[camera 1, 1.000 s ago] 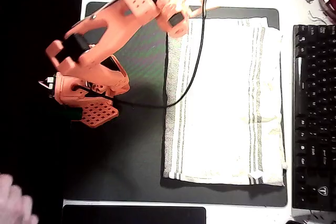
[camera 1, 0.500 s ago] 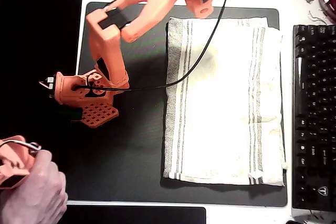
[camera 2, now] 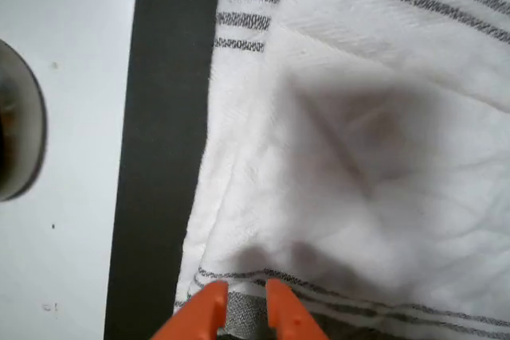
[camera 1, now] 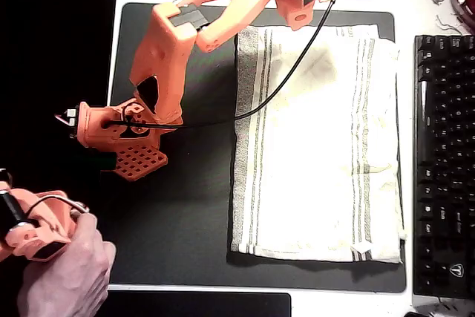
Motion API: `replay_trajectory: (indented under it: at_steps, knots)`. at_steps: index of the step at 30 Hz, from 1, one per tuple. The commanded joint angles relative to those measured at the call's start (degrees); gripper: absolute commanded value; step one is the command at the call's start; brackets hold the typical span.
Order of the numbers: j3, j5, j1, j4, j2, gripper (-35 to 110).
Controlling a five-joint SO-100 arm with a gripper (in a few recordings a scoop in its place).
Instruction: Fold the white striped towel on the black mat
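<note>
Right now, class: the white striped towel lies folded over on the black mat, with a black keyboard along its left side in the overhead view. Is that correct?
Not quite. In the overhead view the black keyboard runs along the right side of the white striped towel, not the left. The towel does lie folded over on the black mat.

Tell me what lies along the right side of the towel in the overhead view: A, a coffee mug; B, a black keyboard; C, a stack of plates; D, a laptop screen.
B: a black keyboard runs down the right edge of the overhead view, just past the white striped towel on the black mat.
</note>
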Motion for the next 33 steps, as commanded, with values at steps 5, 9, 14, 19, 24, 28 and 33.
replay_trajectory:
  at_steps: [5,9,14,19,24,28,33]
  knots:
    - [-3.0,1.0,0.7,0.4,-2.2,11]
    - [-3.1,1.8,0.9,-1.4,-4.2,13]
    - [-3.7,3.3,0.8,-3.4,-6.5,15]
    - [-4.2,4.4,1.0,-5.2,-8.6,16]
    - [-5.3,5.3,1.0,-6.1,-10.6,15]
    - [-5.0,5.4,0.8,-7.6,-11.8,15]
    - [-5.0,5.4,0.8,-8.9,-13.1,14]
